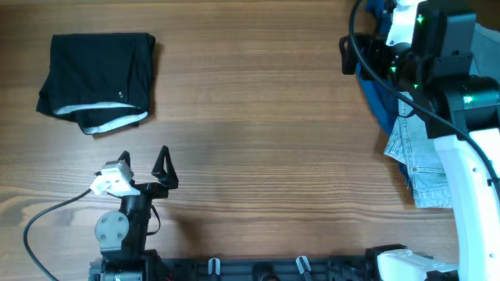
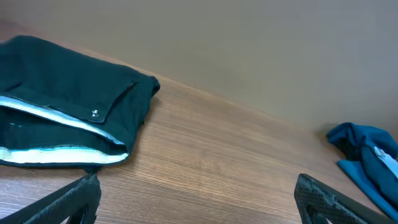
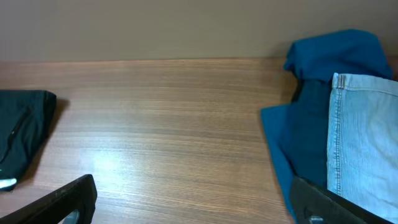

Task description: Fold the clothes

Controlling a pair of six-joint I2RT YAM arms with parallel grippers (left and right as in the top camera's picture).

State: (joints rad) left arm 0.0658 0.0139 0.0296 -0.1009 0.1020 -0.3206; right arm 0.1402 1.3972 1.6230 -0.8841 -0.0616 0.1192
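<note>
The clothes, black shorts with a pale inner waistband, lie folded flat at the table's far left. In the left wrist view the shorts sit ahead and to the left, with a tiny white logo showing. My left gripper stands open over bare wood just short of them, with nothing between its fingers. My right gripper is open at the far right, empty, its right finger beside the blue cloth. From there the shorts show far off at the left edge.
A royal-blue garment and light-blue denim shorts are piled at the right edge under the right arm. The blue garment also shows in the left wrist view. Wooden tabletop lies between the piles.
</note>
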